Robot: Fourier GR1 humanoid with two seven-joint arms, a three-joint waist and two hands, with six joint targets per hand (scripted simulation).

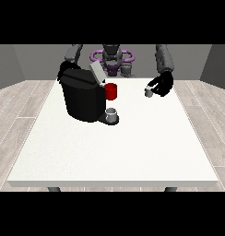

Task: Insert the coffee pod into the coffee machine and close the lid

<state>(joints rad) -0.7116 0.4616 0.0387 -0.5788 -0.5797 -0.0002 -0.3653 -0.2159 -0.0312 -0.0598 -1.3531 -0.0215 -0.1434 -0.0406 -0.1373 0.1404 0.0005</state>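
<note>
My hand at the view's right (162, 84) sits curled round the coffee pod (149, 92), thumb and fingers closed on it, low over the white table (133, 152) at about two o'clock from the table's middle. I hold it there, I judge, because the pod has to travel across to the coffee machine (82, 97), which stands well apart at about ten o'clock. The machine's lid (97, 72) is tilted up and open (it must stay so until the pod is in), so the way into the top looks free. My other hand, at the view's left (63, 70), is mostly hidden behind the machine, and I cannot tell how its fingers lie; it seems parked near the lid, perhaps to shut it afterwards. The pod itself is a small, pale grey cup-like piece, only partly showing below my fingers. A red mug (111, 91) stands beside the machine, at its right in the view, and a small grey cup (112, 115) sits on its base at the spout side.
</note>
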